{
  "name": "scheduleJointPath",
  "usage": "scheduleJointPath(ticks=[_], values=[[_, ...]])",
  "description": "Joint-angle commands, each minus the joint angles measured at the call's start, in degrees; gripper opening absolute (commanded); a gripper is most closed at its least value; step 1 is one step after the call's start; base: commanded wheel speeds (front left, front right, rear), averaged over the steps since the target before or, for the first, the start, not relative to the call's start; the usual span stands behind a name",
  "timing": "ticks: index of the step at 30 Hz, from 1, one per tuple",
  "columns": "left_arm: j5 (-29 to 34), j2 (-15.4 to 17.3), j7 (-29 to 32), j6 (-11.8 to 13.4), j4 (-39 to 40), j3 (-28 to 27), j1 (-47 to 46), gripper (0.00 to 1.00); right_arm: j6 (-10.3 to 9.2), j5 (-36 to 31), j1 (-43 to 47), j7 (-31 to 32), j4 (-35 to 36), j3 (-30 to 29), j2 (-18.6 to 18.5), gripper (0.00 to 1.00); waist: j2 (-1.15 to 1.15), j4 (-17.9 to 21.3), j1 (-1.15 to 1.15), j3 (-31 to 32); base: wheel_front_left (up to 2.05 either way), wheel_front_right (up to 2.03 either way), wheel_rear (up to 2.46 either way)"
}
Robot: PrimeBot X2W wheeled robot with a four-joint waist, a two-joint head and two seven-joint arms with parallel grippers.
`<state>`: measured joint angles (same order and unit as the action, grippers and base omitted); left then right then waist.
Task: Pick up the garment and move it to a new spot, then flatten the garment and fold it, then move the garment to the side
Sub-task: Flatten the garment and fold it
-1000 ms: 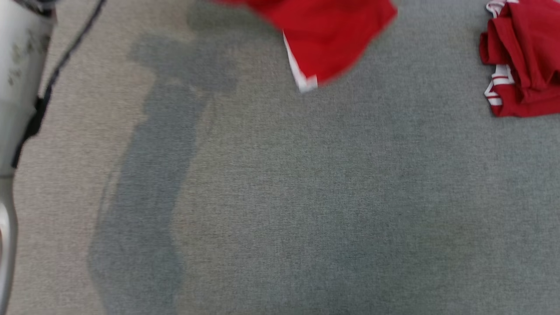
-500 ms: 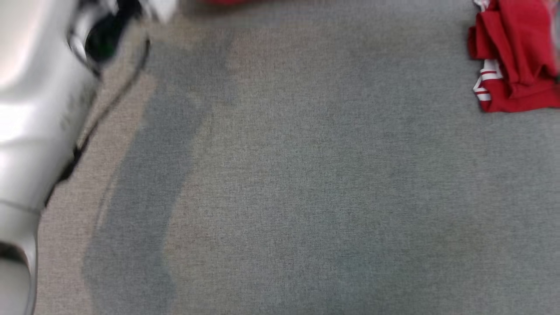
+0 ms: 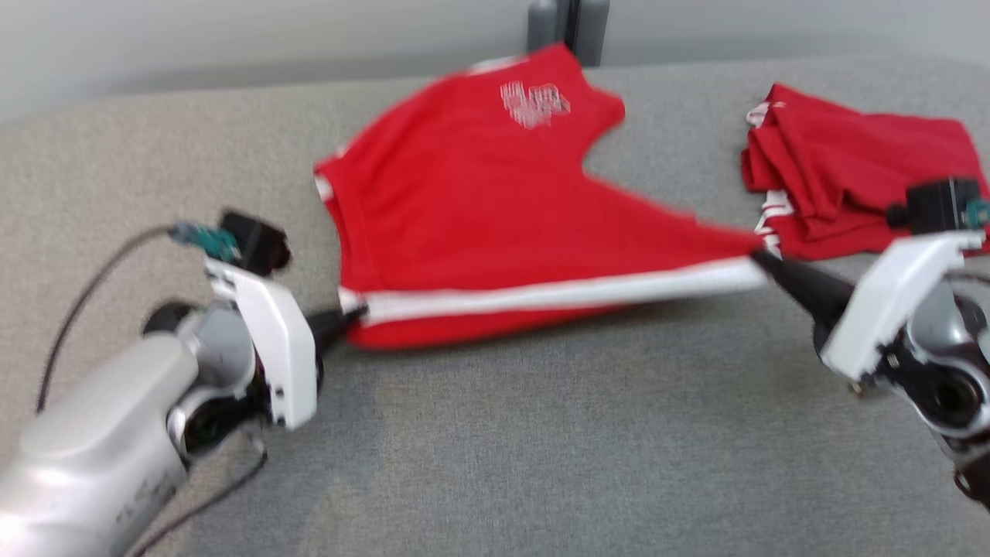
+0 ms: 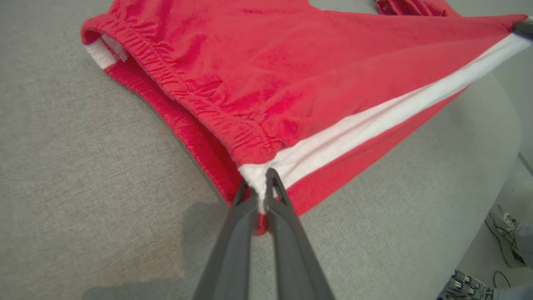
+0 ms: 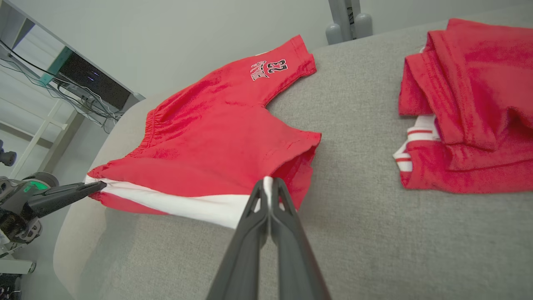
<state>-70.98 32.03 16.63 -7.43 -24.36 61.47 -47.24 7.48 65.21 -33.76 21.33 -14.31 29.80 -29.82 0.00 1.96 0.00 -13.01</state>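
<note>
The garment [image 3: 479,209] is a pair of red shorts with a white side stripe and white lettering, stretched out over the grey cushioned surface [image 3: 541,433]. My left gripper [image 3: 357,316] is shut on the waistband end of the stripe, seen up close as the left gripper [image 4: 261,183] pinching white cloth of the garment [image 4: 291,83]. My right gripper [image 3: 762,259] is shut on the hem end of the stripe; the right gripper [image 5: 268,183] nips the leg corner of the garment [image 5: 216,137]. The stripe edge hangs taut between them, slightly above the surface.
A second red garment [image 3: 843,178], folded with white trim, lies at the far right, also the folded garment [image 5: 466,108]. A grey post [image 3: 568,27] stands behind the surface's back edge. A person's shoes [image 4: 504,233] show on the floor past the surface's edge.
The head camera has tilted up, so the whole picture shifted. Both grippers and the stretched garment have come into view; earlier only a corner of red cloth and a pale forearm showed.
</note>
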Motion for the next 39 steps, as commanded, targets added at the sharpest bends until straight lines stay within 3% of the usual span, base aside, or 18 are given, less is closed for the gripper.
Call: scheduleJointPath(ticks=[1,5,8,16,22,26,31,37,39], values=[[-1.4,1.5,1.6,0.1,1.8,0.5,2.2,0.0,0.04,1.2,3.0,1.7,1.1,-0.7,-1.7,0.0,0.0,-0.1,0.0,3.9,0.0,0.0,0.0],[-4.8,3.8,6.9,1.4,6.4,2.5,6.8,0.0,0.04,3.2,9.6,6.8,3.3,-1.4,-3.8,0.0,0.0,-0.2,0.0,6.5,0.0,0.0,0.0],[-9.6,7.6,13.9,3.4,14.9,5.0,11.4,0.0,0.04,5.4,17.5,15.1,7.1,-3.5,-6.9,0.0,0.0,-0.5,0.0,9.0,0.0,0.0,0.0],[-13.9,13.3,18.9,7.8,27.3,6.5,15.8,0.0,0.04,2.9,28.3,23.7,14.9,-11.9,-7.8,0.0,0.0,-1.6,0.0,10.7,0.0,0.0,0.0],[-15.1,14.9,19.5,9.2,31.0,5.4,15.0,0.0,0.04,-2.1,31.3,30.3,19.7,-20.4,-2.5,0.0,0.0,-2.9,0.0,9.2,0.0,0.0,0.0],[-15.3,14.7,21.0,9.1,31.3,3.9,11.5,0.0,0.04,-6.6,27.5,35.5,21.5,-25.4,2.4,0.0,0.0,-4.2,0.0,5.8,0.0,0.0,0.0],[-17.9,12.8,24.4,8.2,29.9,1.0,5.6,0.0,0.04,-11.9,18.5,43.2,20.8,-30.7,8.1,0.0,0.0,-6.7,0.0,-0.1,0.0,0.0,0.0],[-23.3,9.7,32.7,7.0,25.6,-2.2,-3.9,0.0,0.04,-18.2,3.6,52.8,16.9,-35.4,13.3,0.0,0.0,-9.3,0.0,-7.4,0.0,0.0,0.0],[-23.5,9.1,34.2,7.5,23.7,-3.0,-6.7,0.0,0.04,-20.2,-1.7,54.6,15.1,-36.7,15.5,0.0,0.0,-9.7,0.0,-9.2,0.0,0.0,0.0]])
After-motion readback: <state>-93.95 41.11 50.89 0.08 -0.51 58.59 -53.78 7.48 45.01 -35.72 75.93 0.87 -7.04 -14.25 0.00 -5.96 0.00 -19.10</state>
